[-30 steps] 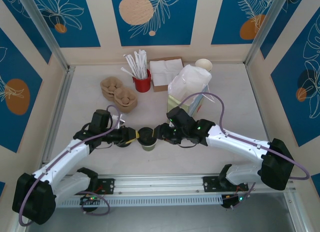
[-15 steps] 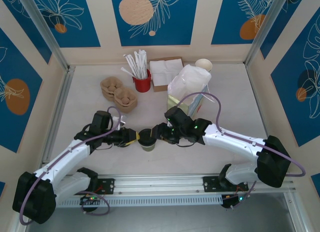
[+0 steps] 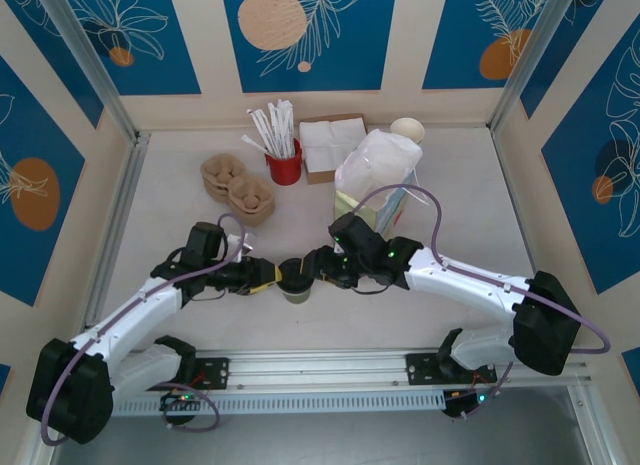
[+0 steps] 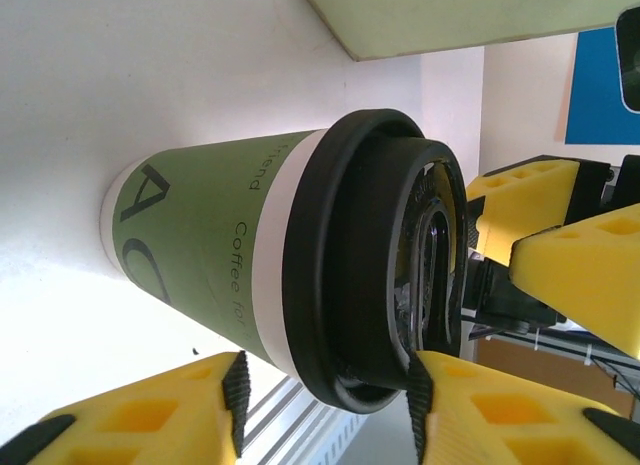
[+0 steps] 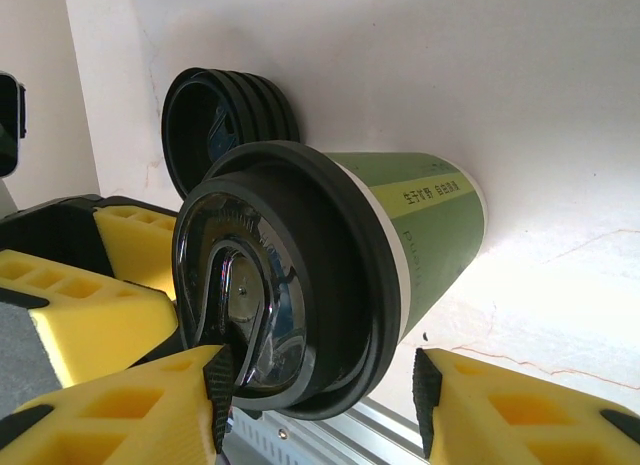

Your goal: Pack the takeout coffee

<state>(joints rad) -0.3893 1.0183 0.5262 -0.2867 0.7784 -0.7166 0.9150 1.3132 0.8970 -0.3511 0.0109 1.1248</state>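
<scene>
Handover care: left gripper (image 4: pixel 325 410) stands open beside the takeout coffee (image 4: pixel 220 255); whether right gripper (image 5: pixel 318 390) clamps it is unclear, so confirm before lifting.

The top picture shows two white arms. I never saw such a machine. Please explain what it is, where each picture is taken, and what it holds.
It is a robot: two arms bolted to a table. One camera looks down from above; one sits on each wrist and sees its own yellow fingers. A black-lidded coffee cup stands between the left gripper and the right gripper. The left jaws stand open; whether the right gripper grips it, I cannot tell. Behind lie cup carriers, straws, napkins and a bag.
</scene>
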